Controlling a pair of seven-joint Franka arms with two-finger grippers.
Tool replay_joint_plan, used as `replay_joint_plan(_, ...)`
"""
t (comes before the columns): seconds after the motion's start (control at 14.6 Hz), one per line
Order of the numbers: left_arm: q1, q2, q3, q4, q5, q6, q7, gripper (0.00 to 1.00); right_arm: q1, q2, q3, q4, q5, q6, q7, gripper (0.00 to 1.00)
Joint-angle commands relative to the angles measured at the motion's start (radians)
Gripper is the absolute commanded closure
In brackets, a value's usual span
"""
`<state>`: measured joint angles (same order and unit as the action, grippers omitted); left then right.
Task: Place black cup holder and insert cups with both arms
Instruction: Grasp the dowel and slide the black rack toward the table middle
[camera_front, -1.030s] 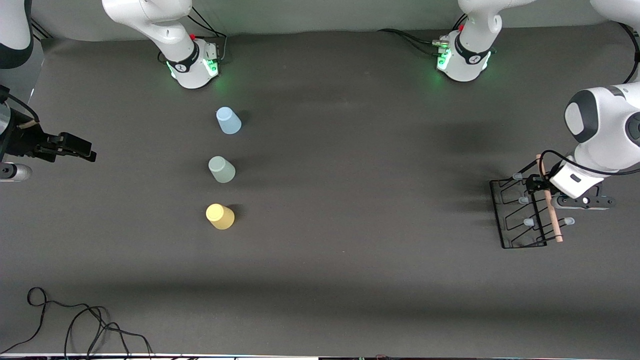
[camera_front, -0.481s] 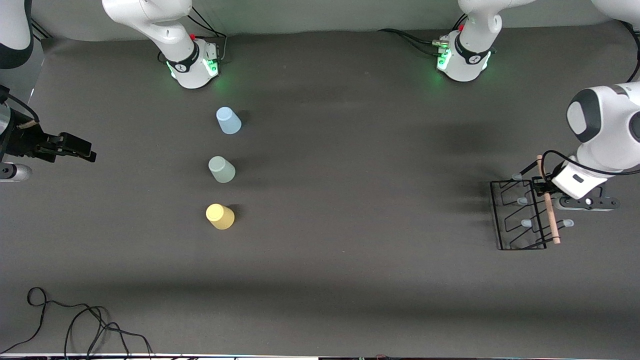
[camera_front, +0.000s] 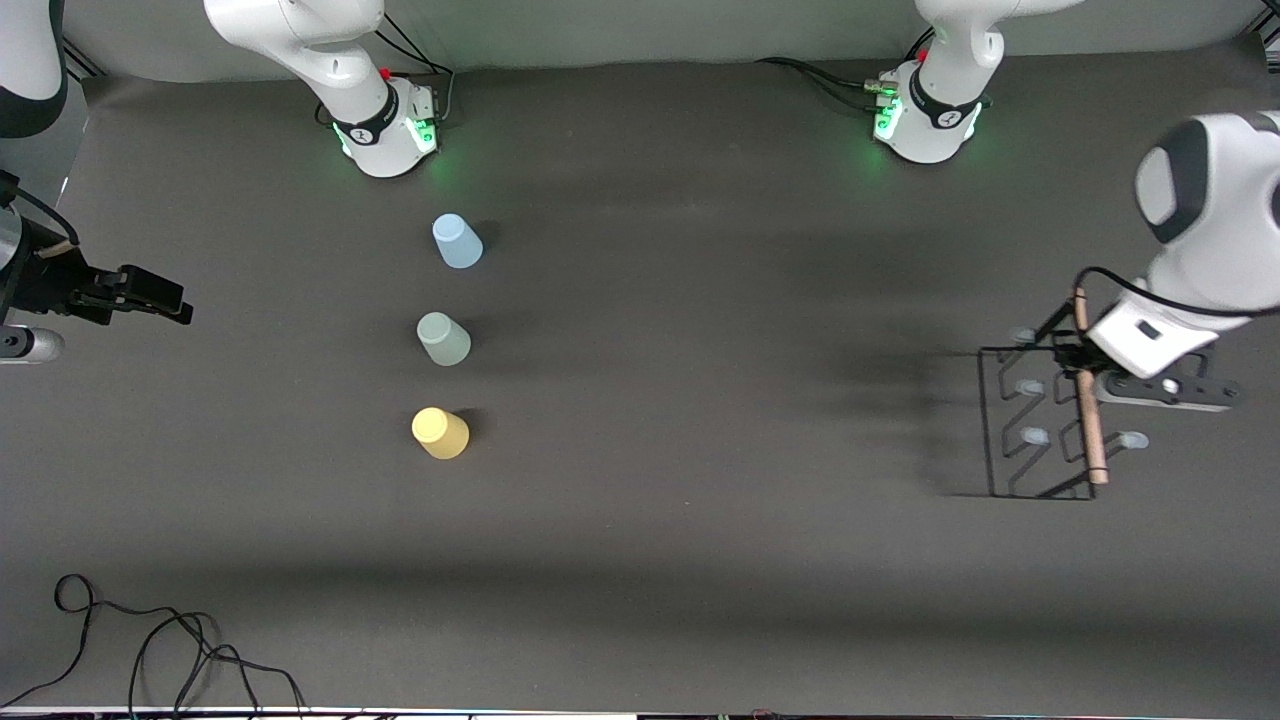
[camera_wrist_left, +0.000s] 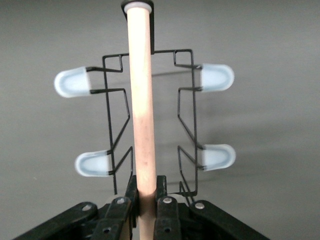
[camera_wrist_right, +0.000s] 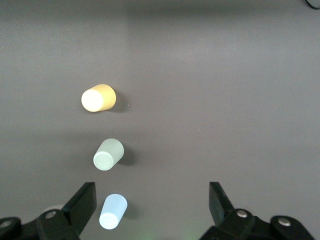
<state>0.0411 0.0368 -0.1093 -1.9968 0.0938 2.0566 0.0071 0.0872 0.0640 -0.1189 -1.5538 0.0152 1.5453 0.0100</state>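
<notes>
Black wire cup holder (camera_front: 1035, 425): hanging off the table at the left arm's end, carried by its wooden rod (camera_front: 1086, 400).
Left gripper (camera_wrist_left: 146, 202): clamping the rod; its wrist view and the front view are showing this plainly.
Pegs (camera_wrist_left: 72, 83): pale blue tips.
Cups: blue (camera_front: 456, 241), green (camera_front: 443, 339), yellow (camera_front: 440, 433) standing inverted in a row.
Right gripper (camera_wrist_right: 152, 202): waiting, spread wide.

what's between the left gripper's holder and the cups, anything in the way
Nothing visible. The left gripper is shut on the holder by its wooden rod, at the left arm's end of the table. Bare tabletop lies between it and the cups. The right gripper, open, waits above the table.
</notes>
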Motion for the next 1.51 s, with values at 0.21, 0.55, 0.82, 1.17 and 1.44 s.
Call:
replay_joint_plan(0.21, -0.308, -0.028, 0.010, -0.011, -0.005, -0.030, -0.356, 1.00, 0.008, -0.020, -0.008, -0.012, -0.018, 0.007, -0.010, 0.00)
replay_joint_plan(0.55, -0.516, -0.002, 0.010, 0.016, -0.049, -0.032, -0.521, 1.00, 0.008, -0.021, -0.010, -0.014, -0.020, 0.006, -0.016, 0.00)
replay_joint_plan(0.82, -0.687, 0.119, 0.010, 0.090, -0.049, -0.015, -0.749, 1.00, 0.006, -0.021, -0.010, -0.014, -0.018, 0.006, -0.018, 0.00)
replay_joint_plan(1.17, -0.831, 0.288, 0.010, 0.204, -0.052, 0.006, -0.868, 1.00, 0.006, -0.021, -0.010, -0.014, -0.020, 0.002, -0.018, 0.00)
replay_joint_plan(1.44, -0.877, 0.366, 0.010, 0.255, -0.054, 0.154, -0.998, 1.00, 0.006, -0.023, -0.010, -0.014, -0.020, -0.004, -0.016, 0.00)
